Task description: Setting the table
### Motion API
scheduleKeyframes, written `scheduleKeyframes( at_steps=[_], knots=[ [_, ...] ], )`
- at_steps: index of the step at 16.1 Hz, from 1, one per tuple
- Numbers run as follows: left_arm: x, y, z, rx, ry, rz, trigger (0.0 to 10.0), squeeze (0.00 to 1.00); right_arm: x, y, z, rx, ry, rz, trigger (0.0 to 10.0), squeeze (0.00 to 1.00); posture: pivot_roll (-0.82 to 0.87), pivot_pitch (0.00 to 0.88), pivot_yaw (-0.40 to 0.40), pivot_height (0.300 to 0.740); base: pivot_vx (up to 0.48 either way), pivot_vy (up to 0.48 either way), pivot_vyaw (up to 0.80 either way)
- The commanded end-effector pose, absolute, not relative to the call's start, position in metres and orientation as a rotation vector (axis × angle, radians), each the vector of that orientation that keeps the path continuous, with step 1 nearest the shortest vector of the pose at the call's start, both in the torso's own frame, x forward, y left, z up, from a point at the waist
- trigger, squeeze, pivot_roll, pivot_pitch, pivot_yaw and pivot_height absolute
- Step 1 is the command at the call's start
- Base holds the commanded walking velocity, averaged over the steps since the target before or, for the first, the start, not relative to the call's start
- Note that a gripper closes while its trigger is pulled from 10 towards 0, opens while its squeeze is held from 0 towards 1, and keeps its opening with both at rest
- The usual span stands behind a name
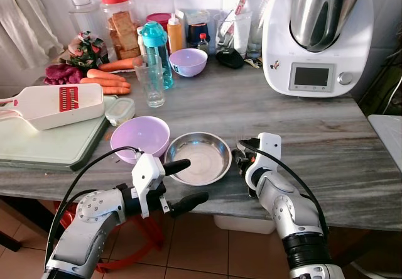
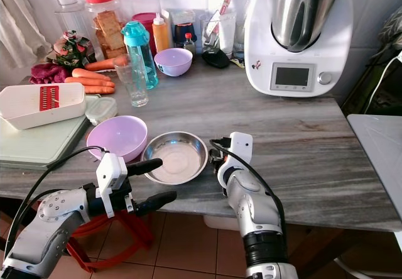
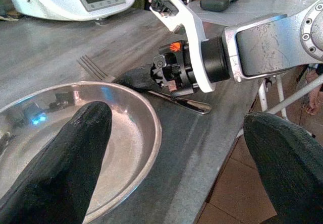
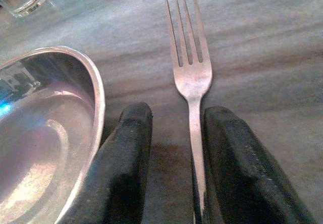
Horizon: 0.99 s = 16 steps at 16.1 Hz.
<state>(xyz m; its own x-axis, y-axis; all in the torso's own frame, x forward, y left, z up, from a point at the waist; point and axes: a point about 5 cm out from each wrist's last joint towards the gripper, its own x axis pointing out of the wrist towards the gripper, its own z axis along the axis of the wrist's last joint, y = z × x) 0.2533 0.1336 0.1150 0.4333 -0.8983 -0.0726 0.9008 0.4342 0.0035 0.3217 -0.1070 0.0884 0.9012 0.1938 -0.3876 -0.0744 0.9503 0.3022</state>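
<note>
A round steel bowl (image 1: 198,156) sits on the grey marble counter (image 1: 314,134) near its front edge. Just right of it lies a steel fork (image 4: 191,72), tines pointing away from me. My right gripper (image 4: 174,115) is low over the fork's handle and open; the handle lies between the two fingers, against one finger (image 4: 237,153). My left gripper (image 1: 196,180) hovers open at the counter's front edge. One of its fingers (image 1: 176,164) reaches over the bowl's near rim, the other (image 1: 191,202) hangs above the edge. It holds nothing.
A purple bowl (image 1: 141,137) touches the steel bowl's left side. Behind it stand a glass (image 1: 151,81) and a teal bottle (image 1: 156,49). A cutting board (image 1: 44,144) with a white slicer (image 1: 56,103) lies left. A large kitchen machine (image 1: 317,37) stands back right.
</note>
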Motion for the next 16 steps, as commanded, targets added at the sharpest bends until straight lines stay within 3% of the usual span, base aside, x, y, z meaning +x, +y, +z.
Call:
scheduleKeyframes(
  at_steps=[1, 11, 16],
  knots=[
    [0.254, 0.134, 0.114, 0.065, 0.069, -1.130, 10.0, 0.00, 0.321, -0.107, 0.087, 0.282, 0.438, 0.127, 10.0, 1.00, -0.01, 0.020, 0.056, 0.740, 0.000, 0.000, 0.00],
    [0.259, 0.134, 0.120, 0.045, 0.038, -1.096, 10.0, 0.00, 0.310, -0.129, 0.130, 0.275, 0.180, 0.079, 10.0, 1.00, -0.02, 0.020, 0.060, 0.740, 0.000, 0.000, 0.00],
    [0.282, 0.135, 0.156, -0.204, -0.134, -0.858, 10.0, 0.00, 0.289, -0.160, 0.148, 0.191, 0.022, 0.012, 10.0, 1.00, -0.03, 0.015, 0.053, 0.740, 0.000, 0.000, 0.00]
  ],
)
